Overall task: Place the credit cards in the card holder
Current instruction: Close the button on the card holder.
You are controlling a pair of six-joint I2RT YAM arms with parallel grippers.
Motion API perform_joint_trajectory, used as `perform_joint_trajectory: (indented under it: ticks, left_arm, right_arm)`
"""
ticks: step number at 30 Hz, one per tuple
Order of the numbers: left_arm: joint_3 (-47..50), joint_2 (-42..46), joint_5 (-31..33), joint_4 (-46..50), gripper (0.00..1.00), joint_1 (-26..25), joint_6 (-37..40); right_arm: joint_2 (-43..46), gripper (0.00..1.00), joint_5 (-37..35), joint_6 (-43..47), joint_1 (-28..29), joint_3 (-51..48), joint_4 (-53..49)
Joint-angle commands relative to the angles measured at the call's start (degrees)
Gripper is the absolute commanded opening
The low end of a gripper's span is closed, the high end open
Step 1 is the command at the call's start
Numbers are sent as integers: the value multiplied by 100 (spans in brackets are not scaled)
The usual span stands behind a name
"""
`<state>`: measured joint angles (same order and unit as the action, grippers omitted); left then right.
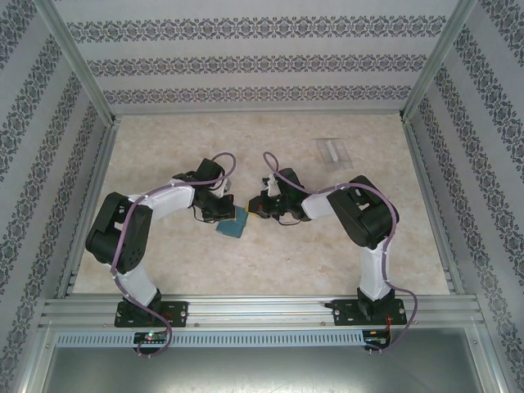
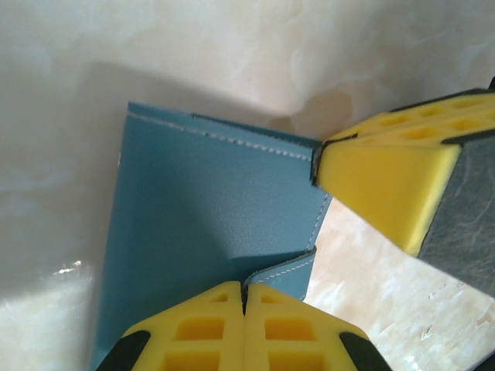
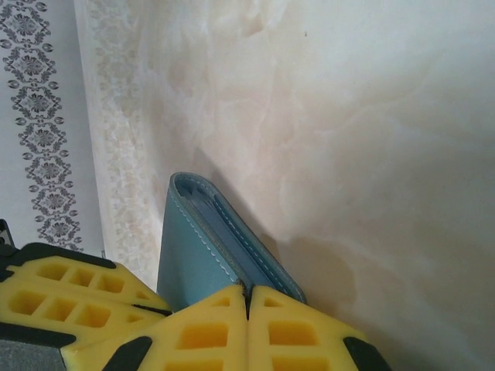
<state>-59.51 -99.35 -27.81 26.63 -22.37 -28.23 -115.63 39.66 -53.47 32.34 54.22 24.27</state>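
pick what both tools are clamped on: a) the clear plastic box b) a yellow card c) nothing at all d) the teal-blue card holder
d: the left tool pinches the card holder at its flap edge, and the right tool is shut on its stitched edge, while the clear plastic box lies apart from both.

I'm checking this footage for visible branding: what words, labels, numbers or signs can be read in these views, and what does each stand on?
No text can be read anywhere.
The card holder: plain teal cover with pale stitching, no lettering.
The walls: floral pattern bands, no words.
The clear plastic box: too small to tell whether it bears any marking.
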Motion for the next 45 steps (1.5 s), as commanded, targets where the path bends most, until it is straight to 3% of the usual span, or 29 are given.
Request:
perform_joint_trajectory:
  ticks: [1, 10, 24, 45]
  left_arm:
    - [-120, -197, 17, -83, 0, 61, 239]
    - [-70, -326, -71, -88, 0, 193, 226]
    - [166, 174, -549, -175, 0, 240, 12]
    - [287, 43, -410, -55, 0, 242, 116]
  right_arm:
    - [88, 0, -169, 232, -70, -131, -456]
    - [93, 0, -176, 239, -70, -79, -542]
    - [111, 0, -196, 277, -61, 27, -740]
    - [103, 0, -117, 350, -62, 190, -974]
